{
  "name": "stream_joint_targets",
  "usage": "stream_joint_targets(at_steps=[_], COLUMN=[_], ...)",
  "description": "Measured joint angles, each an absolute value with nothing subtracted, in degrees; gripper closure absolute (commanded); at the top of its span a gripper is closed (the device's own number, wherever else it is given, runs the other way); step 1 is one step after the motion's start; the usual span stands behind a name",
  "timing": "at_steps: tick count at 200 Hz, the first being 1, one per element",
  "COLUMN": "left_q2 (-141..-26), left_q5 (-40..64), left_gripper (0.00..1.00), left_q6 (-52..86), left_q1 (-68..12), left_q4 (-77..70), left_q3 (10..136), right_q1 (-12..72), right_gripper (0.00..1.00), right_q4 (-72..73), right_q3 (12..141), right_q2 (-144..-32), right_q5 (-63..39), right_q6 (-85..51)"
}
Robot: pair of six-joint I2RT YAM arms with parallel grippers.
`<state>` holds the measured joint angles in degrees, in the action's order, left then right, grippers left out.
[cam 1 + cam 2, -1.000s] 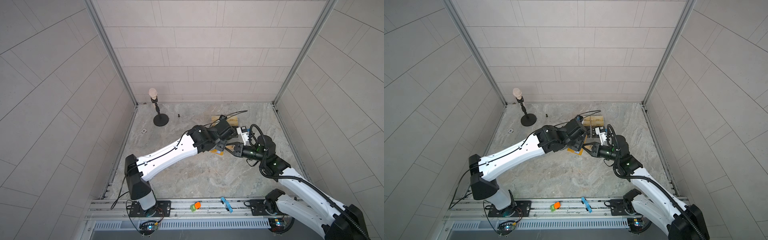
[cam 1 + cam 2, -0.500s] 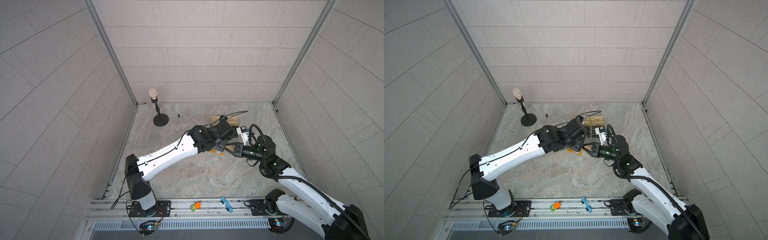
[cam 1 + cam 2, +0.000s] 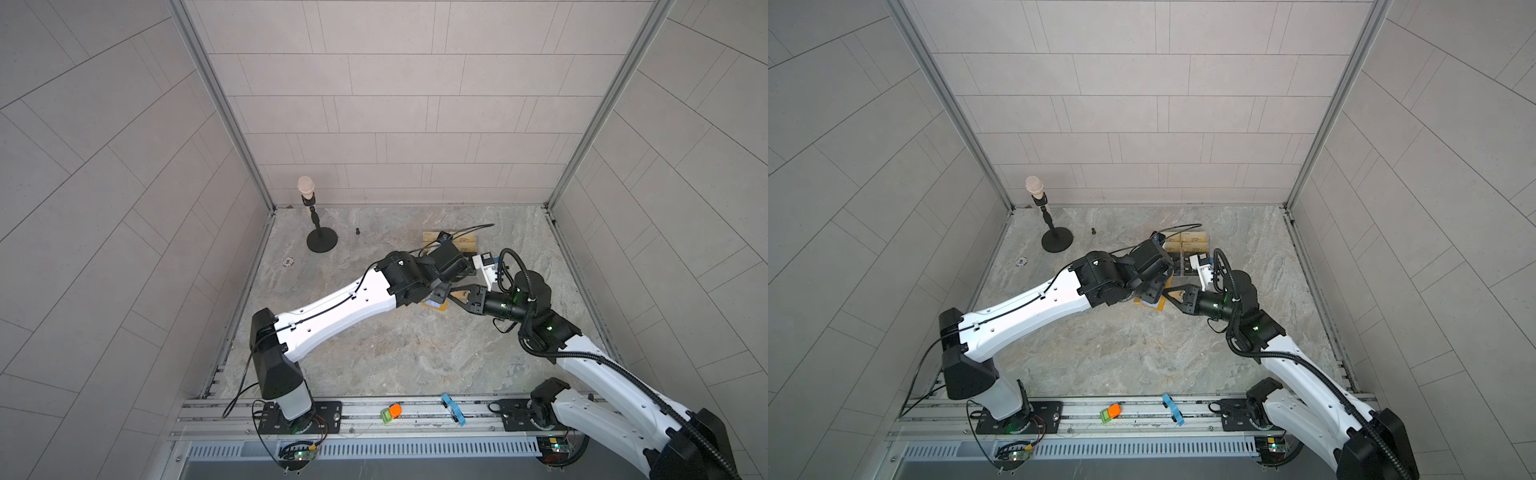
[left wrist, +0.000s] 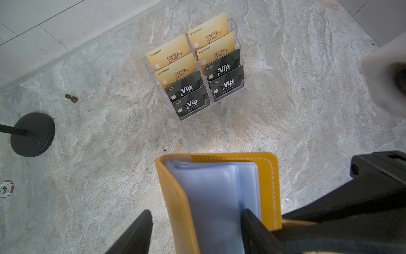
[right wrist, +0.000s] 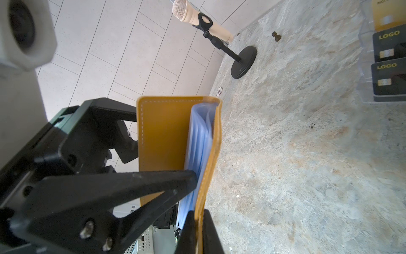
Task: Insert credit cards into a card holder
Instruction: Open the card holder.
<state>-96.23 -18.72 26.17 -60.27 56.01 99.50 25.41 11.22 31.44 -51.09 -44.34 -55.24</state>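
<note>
The card holder (image 4: pixel 267 187), a mustard-yellow wallet with blue-grey sleeves, hangs part open above the table; in both top views it shows between the two arms (image 3: pixel 436 306) (image 3: pixel 1152 304). My right gripper (image 5: pixel 200 231) is shut on the edge of one cover. My left gripper (image 4: pixel 195 231) is open and straddles the other cover: one finger stands clear outside it, and one rests on the sleeves (image 5: pixel 197 136). Several black credit cards (image 4: pixel 186 89) (image 5: pixel 388 46) stand in the front rows of a clear stand, well apart from both grippers.
The clear acrylic stand (image 4: pixel 186 117) also holds gold cards (image 4: pixel 169 51) (image 3: pixel 432 239) in its back rows. A microphone on a round black base (image 3: pixel 321 242) stands at the back left. Near it lie a poker chip (image 4: pixel 6 188) and a small dark bolt (image 4: pixel 71 97).
</note>
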Motion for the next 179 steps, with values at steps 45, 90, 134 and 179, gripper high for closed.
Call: stream_joint_targets(at_steps=[45,90,134,179], left_q2=[-96.2,-96.0,-94.5,-91.4], left_q5=[-20.5,-22.4,-22.4,-22.3], left_gripper=[0.36,0.36,0.35,0.34], left_q6=[26.3,26.3,26.3,26.3], left_q1=[-60.1,-60.0,-59.4,-58.2], left_q4=[56.6,57.4,57.3,57.0], left_q3=[98.8,98.1,96.1,93.4], right_q1=[25.4,25.5,25.5,25.5], right_gripper=[1.0,1.0,1.0,1.0], right_q4=[10.9,10.9,10.9,10.9], right_q3=[31.4,31.4,31.4,31.4], right_q2=[-51.0,-51.0,-51.0,-51.0], right_q5=[-44.3,-44.3,-44.3,-44.3], right_q6=[-55.2,-55.2,-55.2,-55.2])
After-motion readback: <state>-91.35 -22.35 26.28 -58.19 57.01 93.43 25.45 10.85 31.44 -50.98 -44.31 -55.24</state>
